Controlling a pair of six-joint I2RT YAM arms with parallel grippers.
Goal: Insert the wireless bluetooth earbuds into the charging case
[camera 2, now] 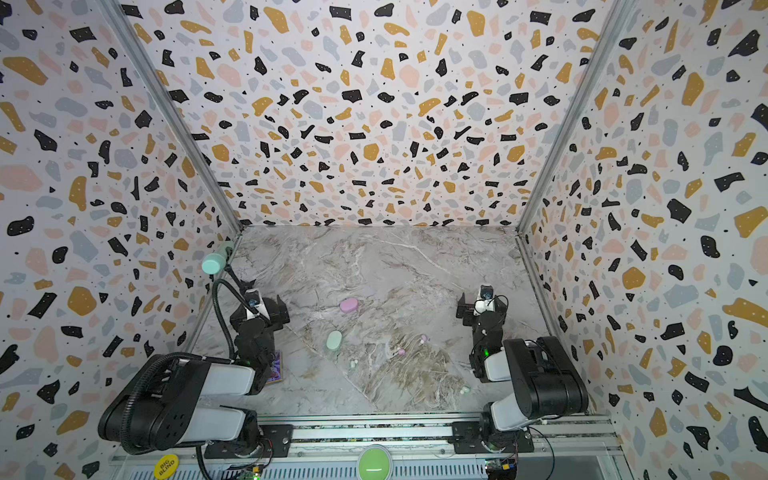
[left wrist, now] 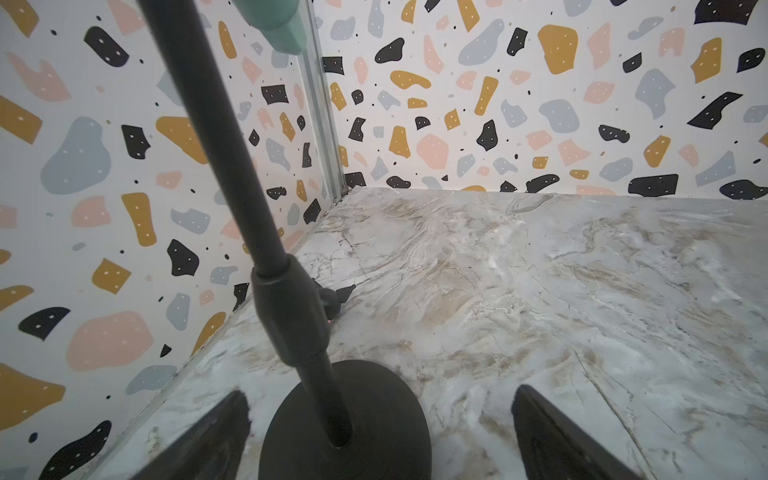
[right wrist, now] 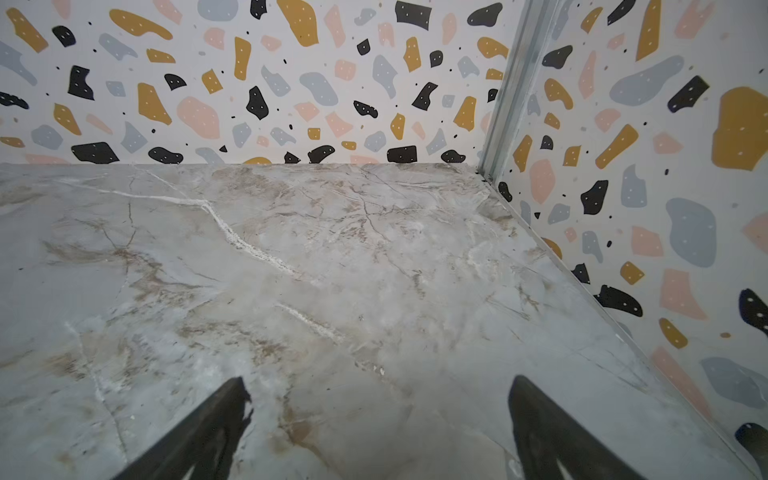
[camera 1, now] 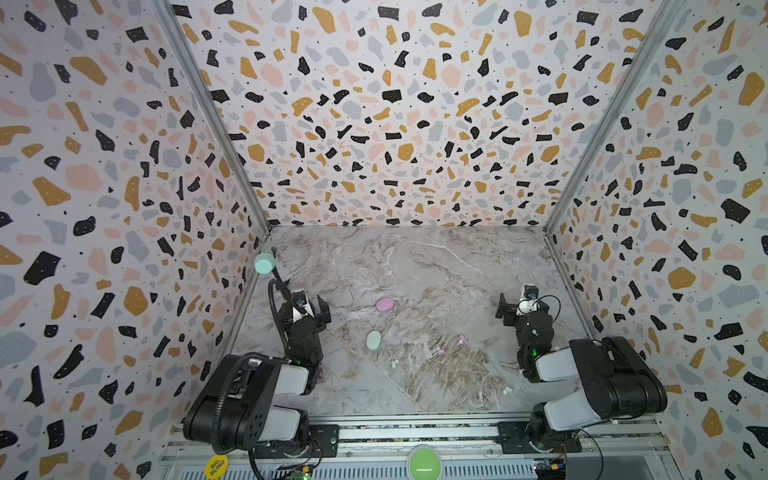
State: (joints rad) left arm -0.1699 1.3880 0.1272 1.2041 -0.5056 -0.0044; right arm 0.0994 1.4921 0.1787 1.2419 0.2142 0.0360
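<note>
Grippers sit low at the near side of the marble table (camera 1: 415, 266), one on each side; the left gripper (camera 1: 304, 311) has its jaws spread wide and holds nothing; the right gripper (camera 1: 525, 309) is the same, wide apart and empty. The left wrist view shows a black stand (left wrist: 291, 307) right in front of that gripper; the right wrist view shows only bare table.

Between the two grippers lie the things for the job; a pink case (camera 1: 385, 305) sits farther back, and a mint case (camera 1: 373, 340) sits nearer, a bit apart from it; both look shut to me. The pink earbuds (camera 1: 461, 338) lie to the right of the cases, near each other; one mint earbud (camera 1: 394, 364) lies near the mint case; the other mint earbud (camera 1: 507, 390) lies off alone, close to the right arm (camera 1: 602, 374).

I think the job is at its very start; no bud is in a case. Next, I guess, a case has to be opened; one gripper would hold it down while the other lifts the lid. Then each tiny bud needs a soft, careful pinch; it should go in the case of its own colour.
</note>
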